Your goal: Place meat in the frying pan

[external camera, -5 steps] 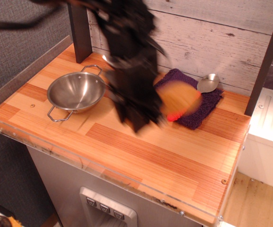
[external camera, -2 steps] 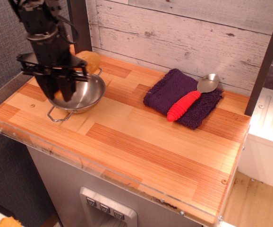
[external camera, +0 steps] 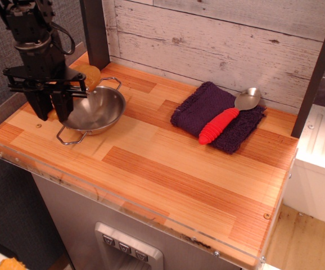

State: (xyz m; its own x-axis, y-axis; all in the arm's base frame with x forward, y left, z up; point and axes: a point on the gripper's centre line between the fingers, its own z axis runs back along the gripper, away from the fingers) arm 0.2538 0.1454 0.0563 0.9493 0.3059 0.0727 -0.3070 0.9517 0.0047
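The frying pan (external camera: 98, 108) is a small shiny steel bowl with two wire loop handles, on the left of the wooden counter. My gripper (external camera: 51, 112) hangs over the pan's left rim, fingers pointing down. It is shut on the meat (external camera: 89, 76), a golden-brown drumstick. The fat end sticks out to the back right of the fingers, above the pan's far rim. The other end of the meat shows between the fingertips. The meat is held off the pan's floor.
A purple cloth (external camera: 214, 109) lies at the back right with a red-handled metal spoon (external camera: 219, 126) on it. A dark post (external camera: 95, 34) stands just behind the pan, against the plank wall. A clear plastic lip (external camera: 123, 205) runs along the counter's front edge.
My gripper carried the meat from above the cloth leftward across the counter to the pan, then shifted further left to the pan's left rim.
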